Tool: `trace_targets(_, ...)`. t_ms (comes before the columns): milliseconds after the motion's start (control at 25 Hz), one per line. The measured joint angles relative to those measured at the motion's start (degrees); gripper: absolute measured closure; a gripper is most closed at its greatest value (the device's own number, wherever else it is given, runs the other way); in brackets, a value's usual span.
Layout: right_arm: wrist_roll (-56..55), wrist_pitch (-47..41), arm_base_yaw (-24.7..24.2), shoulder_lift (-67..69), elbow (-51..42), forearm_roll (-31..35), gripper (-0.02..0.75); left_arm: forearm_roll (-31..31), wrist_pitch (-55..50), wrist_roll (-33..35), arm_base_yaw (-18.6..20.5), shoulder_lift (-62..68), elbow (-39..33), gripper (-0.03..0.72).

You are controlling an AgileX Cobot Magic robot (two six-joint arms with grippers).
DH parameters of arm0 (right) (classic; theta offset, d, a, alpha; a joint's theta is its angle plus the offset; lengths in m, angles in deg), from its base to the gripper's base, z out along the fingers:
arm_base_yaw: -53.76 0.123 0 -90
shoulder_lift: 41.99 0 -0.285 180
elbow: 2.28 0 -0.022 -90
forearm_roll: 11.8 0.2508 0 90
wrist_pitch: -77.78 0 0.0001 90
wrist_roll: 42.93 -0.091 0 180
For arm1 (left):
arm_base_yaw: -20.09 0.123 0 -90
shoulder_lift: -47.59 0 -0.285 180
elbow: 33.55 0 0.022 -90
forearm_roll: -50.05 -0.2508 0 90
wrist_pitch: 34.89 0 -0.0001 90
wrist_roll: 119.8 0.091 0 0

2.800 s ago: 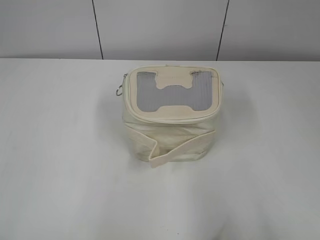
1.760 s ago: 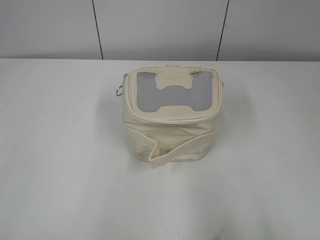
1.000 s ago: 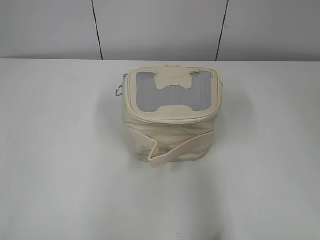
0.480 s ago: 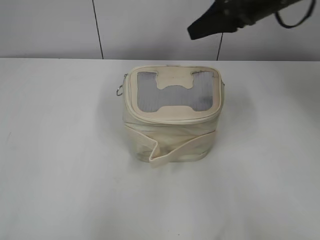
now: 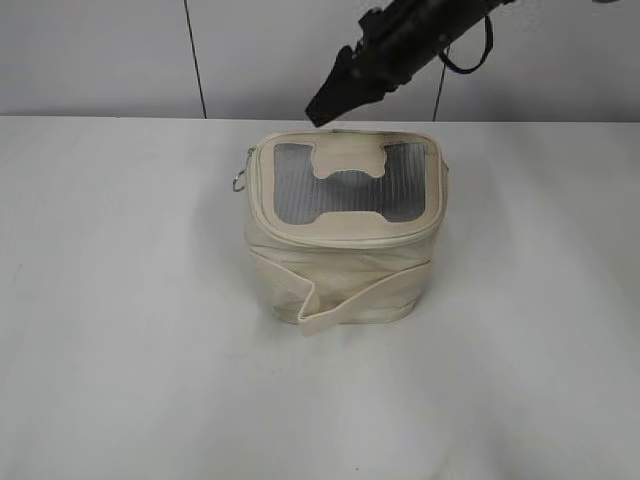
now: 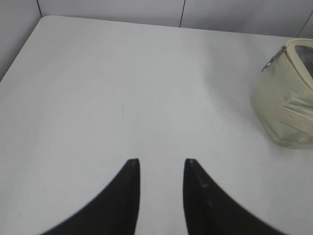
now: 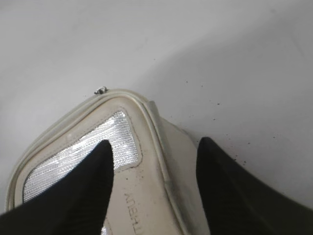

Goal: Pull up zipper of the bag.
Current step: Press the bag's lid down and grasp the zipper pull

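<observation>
The cream boxy bag stands mid-table with a grey ribbed window in its top panel. The cream zipper runs round the panel edge; a silver slider with a ring pull hangs at the bag's left corner. My right gripper is open and empty, hovering above the bag's far edge. In the right wrist view its fingers straddle the bag's top, near the zipper and a small silver slider. My left gripper is open and empty over bare table, with the bag to its right.
A cream fabric strap wraps across the bag's front. The white table spreads on all sides. A grey panelled wall stands behind the table's far edge.
My right arm has come in from the upper right and moved left and down, to just above the bag's far edge. The bag has not moved.
</observation>
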Motion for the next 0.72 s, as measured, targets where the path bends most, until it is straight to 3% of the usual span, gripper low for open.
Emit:
trace_targets(200,-0.1,-0.3,2.6,2.3,0.1,-2.1,0.307,0.0,0.0,0.0,0.0,0.0,0.0,0.447)
trace_targets(280,-0.1,-0.3,3.4,3.1,0.1,-3.4,0.342,0.0,0.0,0.0,0.0,0.0,0.0,0.447)
trace_targets(400,-0.3,-0.2,4.0,3.7,0.3,-5.4,0.599,1.5,0.2,2.0,-0.1,2.0,0.5,0.447)
trace_targets(440,-0.4,-0.2,4.0,3.7,0.3,-5.3,0.643,3.5,1.0,3.3,-0.3,4.3,0.9,0.446)
trace_targets(560,-0.4,-0.2,4.0,3.7,0.3,-5.0,0.672,15.5,9.2,10.6,-2.5,15.7,1.9,0.444)
trace_targets(720,-0.4,-0.2,4.0,3.7,0.3,-4.9,0.672,40.8,22.4,35.3,-5.5,38.0,5.3,0.444)
